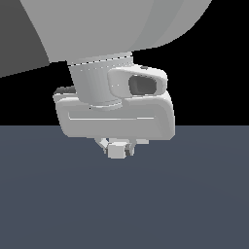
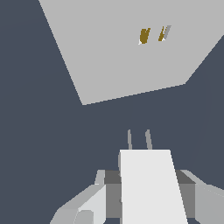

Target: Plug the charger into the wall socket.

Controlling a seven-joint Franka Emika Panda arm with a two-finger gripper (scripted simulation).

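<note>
Gripping the charger (image 2: 151,186) between clamped jaws, the gripper (image 2: 148,192) holds its two prongs (image 2: 139,140) pointing toward the wall socket (image 2: 131,52), well apart. Its slots (image 2: 153,35) sit off the prongs' line, so pushing forward risks striking bare plate.

Panda arm fills exterior view, wrist and hand hanging downward. Gripper (image 1: 117,147) fingers (image 2: 94,199) closed against both sides of charger (image 2: 151,186), held between them.
</note>
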